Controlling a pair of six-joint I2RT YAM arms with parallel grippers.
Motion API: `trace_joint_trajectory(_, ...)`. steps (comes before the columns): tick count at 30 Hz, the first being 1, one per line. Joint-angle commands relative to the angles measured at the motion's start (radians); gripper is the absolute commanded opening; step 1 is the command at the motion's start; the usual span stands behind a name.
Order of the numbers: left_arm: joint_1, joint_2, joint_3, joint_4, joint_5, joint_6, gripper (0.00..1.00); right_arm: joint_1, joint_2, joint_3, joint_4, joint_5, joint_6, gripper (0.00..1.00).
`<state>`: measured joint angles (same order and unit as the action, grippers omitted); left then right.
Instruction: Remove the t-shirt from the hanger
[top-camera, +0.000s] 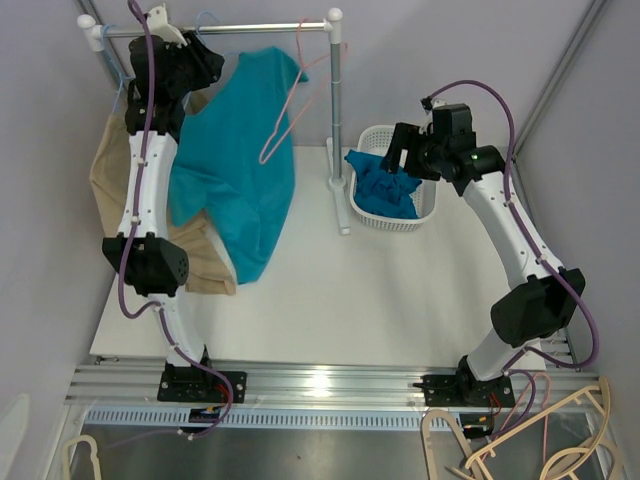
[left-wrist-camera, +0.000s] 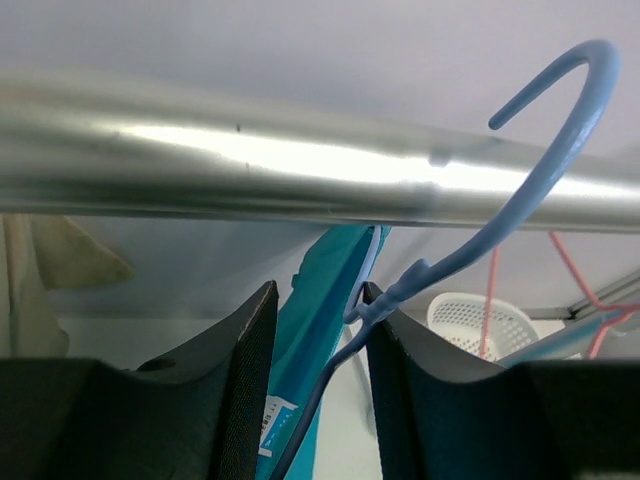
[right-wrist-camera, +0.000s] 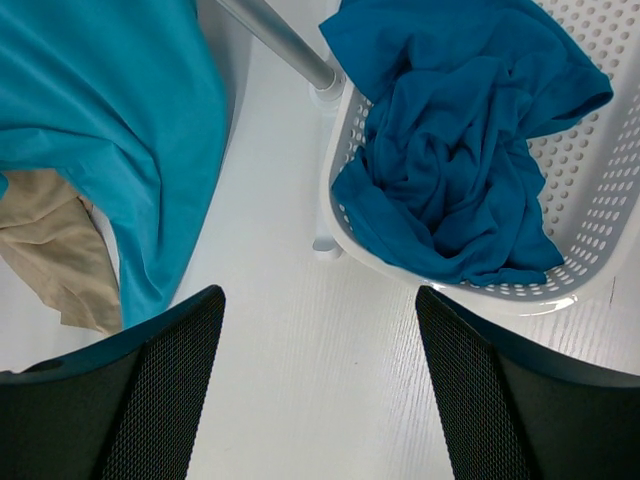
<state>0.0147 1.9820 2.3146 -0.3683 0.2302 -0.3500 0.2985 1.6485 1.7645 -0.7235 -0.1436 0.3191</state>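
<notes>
The teal t-shirt (top-camera: 240, 170) hangs on a light blue hanger (left-wrist-camera: 540, 170) at the rack's rail (top-camera: 250, 30). Its hem reaches the table. The shirt also shows in the right wrist view (right-wrist-camera: 120, 130). My left gripper (top-camera: 200, 65) is raised just under the rail (left-wrist-camera: 250, 160). It is partly open, and the hanger's neck and the shirt's collar (left-wrist-camera: 320, 330) pass between the jaws. The neck rests against the right finger (left-wrist-camera: 420, 400). My right gripper (top-camera: 400, 152) is open and empty above the table, beside the basket.
An empty pink hanger (top-camera: 285, 120) hangs on the rail. A beige shirt (top-camera: 105, 170) hangs behind my left arm. A white basket (top-camera: 372, 132) holding a blue shirt (top-camera: 385, 190) stands right of the rack's post (top-camera: 337, 110). Spare hangers (top-camera: 540, 440) lie at the bottom right.
</notes>
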Motion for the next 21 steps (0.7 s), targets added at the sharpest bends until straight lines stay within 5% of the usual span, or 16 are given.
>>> trace_joint_trajectory(1, -0.004, -0.072, 0.055, 0.023, -0.089, -0.084, 0.0, 0.01, -0.046, -0.019, 0.038, -0.022, 0.015, 0.81)
trace_joint_trajectory(10, -0.048, -0.094, -0.018, 0.026, -0.05, -0.09, 0.04, 0.022, -0.069, -0.059, 0.062, -0.033, 0.026, 0.81)
trace_joint_trajectory(12, -0.048, -0.091, -0.034, 0.035, -0.002, -0.078, 0.28, 0.024, -0.072, -0.063, 0.064, -0.036, 0.031, 0.81)
trace_joint_trajectory(13, -0.048, -0.088, -0.029, 0.032, 0.038, -0.057, 0.47, 0.025, -0.076, -0.066, 0.064, -0.037, 0.031, 0.81)
trace_joint_trajectory(15, -0.048, -0.086, -0.027, 0.037, 0.058, -0.023, 0.53, 0.027, -0.079, -0.068, 0.064, -0.037, 0.029, 0.81)
trace_joint_trajectory(19, -0.048, -0.101, -0.034, 0.035, 0.067, 0.048, 0.84, 0.027, -0.084, -0.068, 0.056, -0.034, 0.023, 0.81)
trace_joint_trajectory(21, -0.048, -0.113, -0.035, 0.038, 0.075, 0.054, 0.87, 0.027, -0.087, -0.068, 0.058, -0.036, 0.023, 0.81)
